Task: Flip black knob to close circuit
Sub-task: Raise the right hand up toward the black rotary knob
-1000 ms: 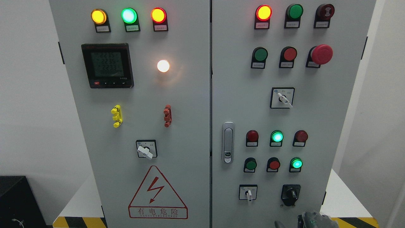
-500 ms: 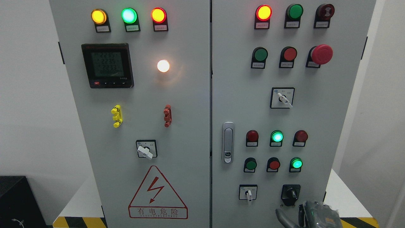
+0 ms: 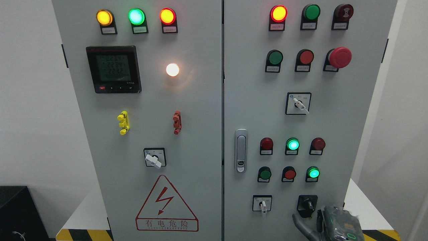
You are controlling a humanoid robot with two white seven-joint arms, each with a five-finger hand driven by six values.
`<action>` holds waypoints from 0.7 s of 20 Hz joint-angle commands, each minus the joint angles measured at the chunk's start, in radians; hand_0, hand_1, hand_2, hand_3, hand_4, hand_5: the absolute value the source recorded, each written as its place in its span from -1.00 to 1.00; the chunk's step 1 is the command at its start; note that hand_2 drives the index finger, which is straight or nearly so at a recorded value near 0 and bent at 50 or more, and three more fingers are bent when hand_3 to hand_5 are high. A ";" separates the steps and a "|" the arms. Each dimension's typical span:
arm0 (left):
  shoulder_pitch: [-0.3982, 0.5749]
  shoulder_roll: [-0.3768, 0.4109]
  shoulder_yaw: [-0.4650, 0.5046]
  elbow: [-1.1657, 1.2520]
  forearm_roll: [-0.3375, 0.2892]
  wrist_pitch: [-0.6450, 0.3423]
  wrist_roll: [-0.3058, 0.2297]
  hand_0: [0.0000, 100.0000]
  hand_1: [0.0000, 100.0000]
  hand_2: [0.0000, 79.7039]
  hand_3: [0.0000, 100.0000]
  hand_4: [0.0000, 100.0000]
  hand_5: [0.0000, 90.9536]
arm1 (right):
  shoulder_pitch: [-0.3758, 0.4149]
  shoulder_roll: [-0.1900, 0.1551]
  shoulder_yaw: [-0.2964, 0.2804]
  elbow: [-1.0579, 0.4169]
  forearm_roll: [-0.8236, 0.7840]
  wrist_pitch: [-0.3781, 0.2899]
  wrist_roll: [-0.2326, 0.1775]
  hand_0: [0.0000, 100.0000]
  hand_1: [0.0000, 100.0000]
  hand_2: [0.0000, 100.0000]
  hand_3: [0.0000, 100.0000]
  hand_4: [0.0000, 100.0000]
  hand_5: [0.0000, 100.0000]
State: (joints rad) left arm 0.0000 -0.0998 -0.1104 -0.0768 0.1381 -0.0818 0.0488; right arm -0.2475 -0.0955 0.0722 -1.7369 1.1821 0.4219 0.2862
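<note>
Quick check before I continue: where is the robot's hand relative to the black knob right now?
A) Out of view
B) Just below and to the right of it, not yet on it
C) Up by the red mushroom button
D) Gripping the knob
B: the right hand sits at the bottom edge, just below-right of the black knob, with no grasp on it.

Walls: plain white wall (image 3: 30, 100) on the left and on the right.
Floor edge: yellow and black stripes (image 3: 83, 235) low down.
Platform: a white flat base (image 3: 85, 209) under the big grey box.
Corner: a black box (image 3: 16, 211), bottom left.
</note>
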 commanded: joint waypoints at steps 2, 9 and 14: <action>0.021 0.000 0.000 0.000 0.000 0.001 0.000 -0.76 0.11 -1.00 -1.00 -1.00 -1.00 | -0.010 -0.007 -0.002 0.019 0.013 0.006 -0.001 -1.00 -0.94 0.74 1.00 0.82 0.91; 0.021 0.000 0.000 0.000 0.000 0.001 0.000 -0.76 0.11 -1.00 -1.00 -1.00 -1.00 | -0.009 -0.009 -0.003 0.022 0.030 0.018 0.005 -1.00 -0.92 0.74 1.00 0.82 0.91; 0.021 0.000 0.000 0.000 0.000 0.001 0.000 -0.76 0.11 -1.00 -1.00 -1.00 -1.00 | -0.016 -0.003 -0.005 0.022 0.033 0.035 0.033 -1.00 -0.92 0.74 1.00 0.82 0.90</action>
State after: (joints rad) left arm 0.0000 -0.0997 -0.1104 -0.0767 0.1380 -0.0822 0.0487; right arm -0.2571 -0.1007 0.0700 -1.7217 1.2071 0.4514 0.3114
